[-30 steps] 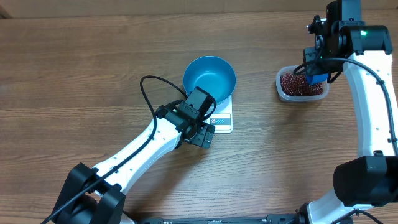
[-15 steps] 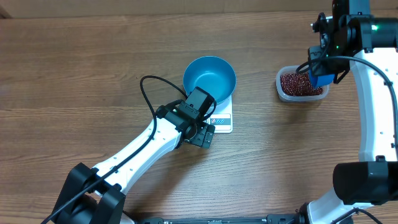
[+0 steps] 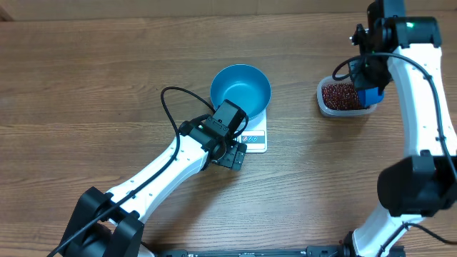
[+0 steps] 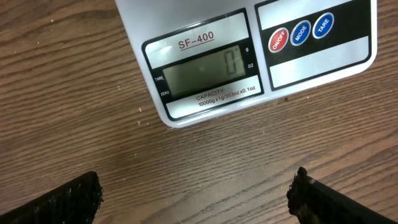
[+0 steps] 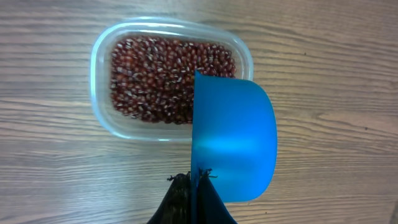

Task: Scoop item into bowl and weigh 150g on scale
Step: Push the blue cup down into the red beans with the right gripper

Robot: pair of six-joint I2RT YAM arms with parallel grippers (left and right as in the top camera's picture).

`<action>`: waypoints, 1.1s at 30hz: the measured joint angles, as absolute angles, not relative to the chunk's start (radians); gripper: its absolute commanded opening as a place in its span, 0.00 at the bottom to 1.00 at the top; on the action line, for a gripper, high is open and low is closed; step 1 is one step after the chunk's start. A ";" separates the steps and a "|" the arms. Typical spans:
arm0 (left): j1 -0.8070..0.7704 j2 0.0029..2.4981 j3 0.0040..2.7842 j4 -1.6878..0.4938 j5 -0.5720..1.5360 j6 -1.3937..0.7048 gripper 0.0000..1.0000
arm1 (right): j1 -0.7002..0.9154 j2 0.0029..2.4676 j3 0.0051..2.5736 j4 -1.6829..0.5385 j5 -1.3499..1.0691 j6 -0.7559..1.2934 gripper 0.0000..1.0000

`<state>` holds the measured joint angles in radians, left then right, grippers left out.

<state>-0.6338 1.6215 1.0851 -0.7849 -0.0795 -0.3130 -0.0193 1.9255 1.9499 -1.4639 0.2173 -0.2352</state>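
We find the beans [image 5: 168, 78] as a loose heap of small, glossy red-brown grains inside the clear plastic tub [image 5: 101, 81], a rounded rectangle with a thin rim; the tub stands at the far right of the wood-grain table [image 3: 86, 78], well apart from the bowl [image 3: 240, 89]. The bowl is round, deep and smooth bright blue; it sits on the scale [image 4: 249, 59] and overhangs its far edge. The scale is a flat white square with rounded corners; its grey display reads zero, beside three round buttons, one red and two blue.

The right gripper [image 5: 194, 196] is closed on the scoop [image 5: 236, 143], pinching its thin edge between dark fingers; the scoop is smooth blue plastic with a rounded cup, and it hangs over the near right end of the tub. The left gripper [image 4: 193, 199] hovers just in front of the scale; its coarse black fingertips [image 4: 68, 202] stand wide apart over bare wood.
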 measured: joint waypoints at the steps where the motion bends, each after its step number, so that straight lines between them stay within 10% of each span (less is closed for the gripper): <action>1: -0.634 1.621 1.085 -0.785 -0.080 -0.313 1.00 | -0.019 1.939 1.950 -1.459 0.222 -0.236 0.04; 33: -0.634 1.621 1.085 -0.785 -0.080 -0.311 1.00 | -0.012 2.088 1.943 -1.354 0.277 -0.263 0.04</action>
<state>-0.6338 1.6215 1.0851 -0.7853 -0.0799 -0.3111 -0.0120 2.0884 1.9430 -1.3537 0.2768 -0.2626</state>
